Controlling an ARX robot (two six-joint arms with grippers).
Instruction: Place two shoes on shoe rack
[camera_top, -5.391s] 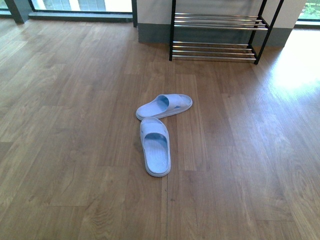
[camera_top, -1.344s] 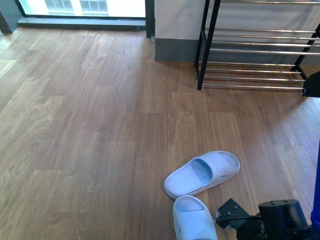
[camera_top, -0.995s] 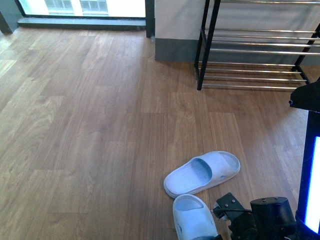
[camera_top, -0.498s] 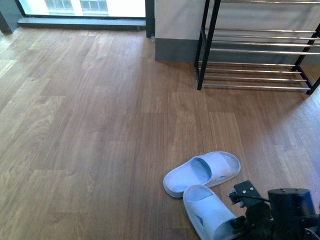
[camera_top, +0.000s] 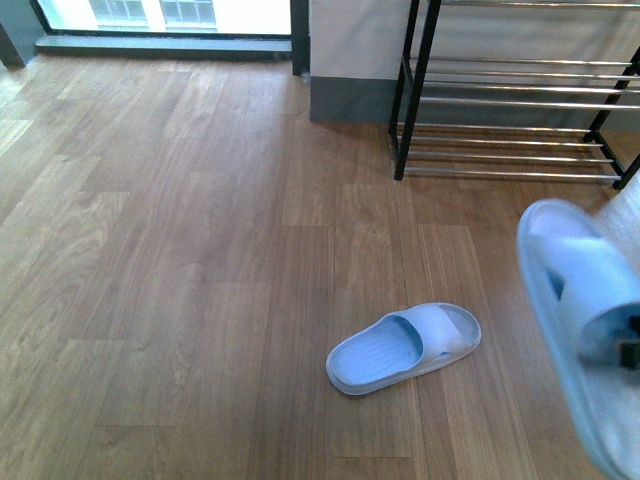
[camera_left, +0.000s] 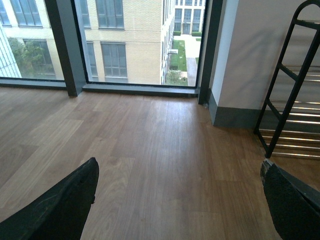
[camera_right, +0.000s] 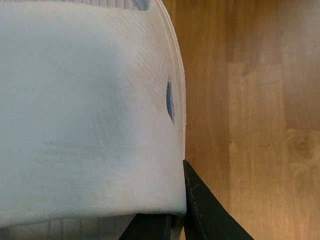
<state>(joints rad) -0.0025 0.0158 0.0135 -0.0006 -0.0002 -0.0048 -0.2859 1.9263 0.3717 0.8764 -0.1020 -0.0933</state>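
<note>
One pale blue slide (camera_top: 405, 347) lies on the wood floor, toe toward the right. The other pale blue slide (camera_top: 583, 318) hangs in the air at the right edge of the front view, blurred and tilted, with my right gripper (camera_top: 622, 350) shut on it. In the right wrist view its strap (camera_right: 85, 110) fills most of the picture, and a black fingertip (camera_right: 202, 207) presses against its edge. The shoe rack (camera_top: 510, 100) stands against the far wall at the upper right, its chrome bars bare. My left gripper (camera_left: 175, 210) is open above bare floor, holding nothing.
A grey-based wall pillar (camera_top: 350, 60) stands just left of the rack. Large windows (camera_left: 130, 40) run along the far wall. Wood floor (camera_top: 180, 250) stretches out to the left. In the left wrist view the rack's black side frame (camera_left: 287, 95) shows.
My right gripper has lifted the nearer slide off the floor, up and to the right. The other slide has stayed where it was. Earlier on, the view drew closer to the rack.
</note>
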